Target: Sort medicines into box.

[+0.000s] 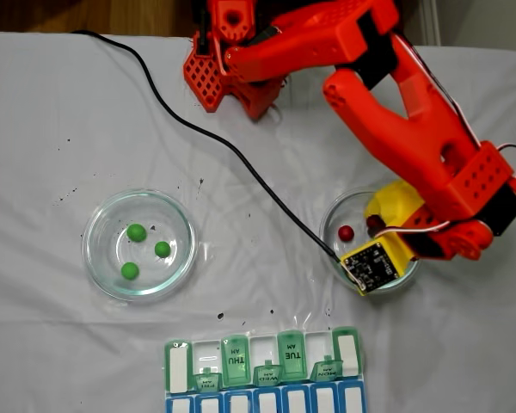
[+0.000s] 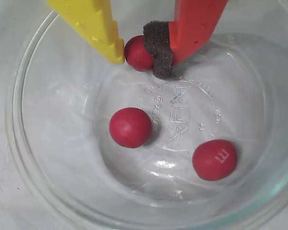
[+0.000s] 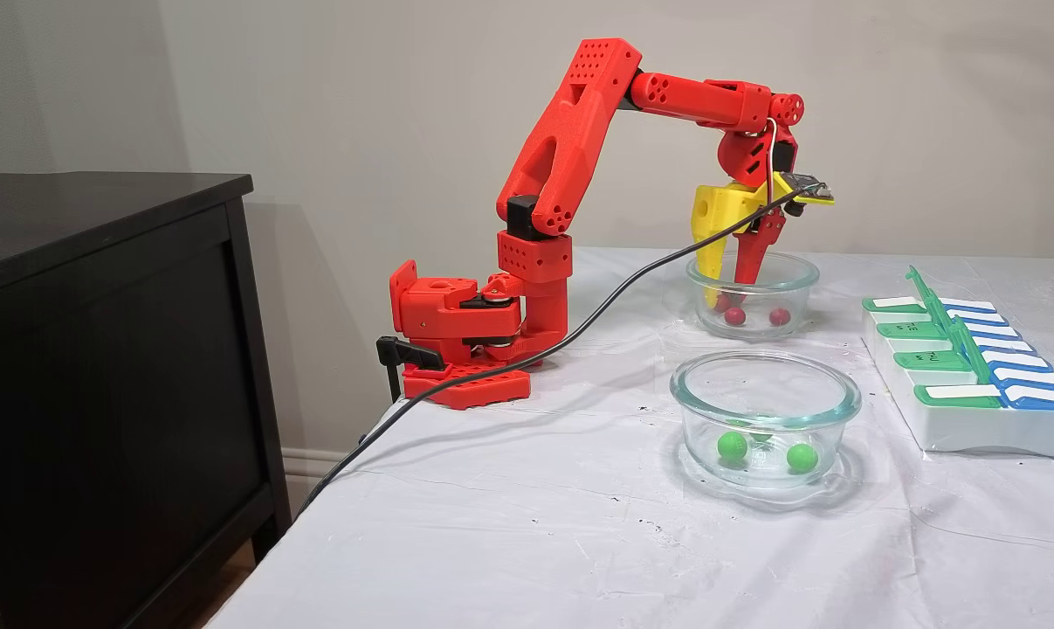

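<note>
My gripper (image 2: 139,56) reaches down into a clear glass dish (image 2: 33,158) and is shut on a dark red pill (image 2: 136,50), held between the yellow finger (image 2: 98,24) and the foam pad of the red finger (image 2: 158,48). Two more red pills (image 2: 130,127) (image 2: 214,159) lie loose on the dish floor. In a fixed view the gripper (image 3: 726,300) stands inside the far dish (image 3: 754,266). Three green pills (image 1: 136,231) (image 1: 162,249) (image 1: 130,270) lie in the left dish (image 1: 92,258). The box (image 1: 262,370) sits at the table's front edge with several green lids raised.
A black cable (image 1: 215,138) runs across the white cloth from the far left to the wrist camera board (image 1: 370,262). The arm's red base (image 1: 228,73) stands at the back edge. A dark cabinet (image 3: 99,367) stands beside the table.
</note>
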Controlling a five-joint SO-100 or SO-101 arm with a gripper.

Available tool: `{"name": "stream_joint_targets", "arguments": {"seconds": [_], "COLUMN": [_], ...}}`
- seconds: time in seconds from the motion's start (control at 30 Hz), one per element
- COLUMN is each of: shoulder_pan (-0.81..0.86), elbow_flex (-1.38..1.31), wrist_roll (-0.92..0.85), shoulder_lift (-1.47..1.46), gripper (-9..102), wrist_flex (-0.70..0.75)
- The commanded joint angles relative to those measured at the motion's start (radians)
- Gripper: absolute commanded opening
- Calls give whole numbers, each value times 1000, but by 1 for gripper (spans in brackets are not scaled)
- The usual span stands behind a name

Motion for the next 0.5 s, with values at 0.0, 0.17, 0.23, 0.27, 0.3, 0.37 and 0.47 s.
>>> {"name": "stream_joint_targets", "arguments": {"seconds": [0.0, 0.17, 0.23, 0.27, 0.3, 0.37, 0.47], "shoulder_pan": [55, 101, 124, 133, 143, 167, 201], "elbow_flex": [-81, -83, -92, -97, -101, -110, -138], "wrist_roll": [-35, -71, -86, -94, -100, -109, -123], "shoulder_lift": [227, 313, 359, 379, 399, 431, 437], "gripper": [0, 0, 0, 0, 0, 0, 0], "wrist_flex": [8, 8, 8, 8, 8, 8, 8]}}
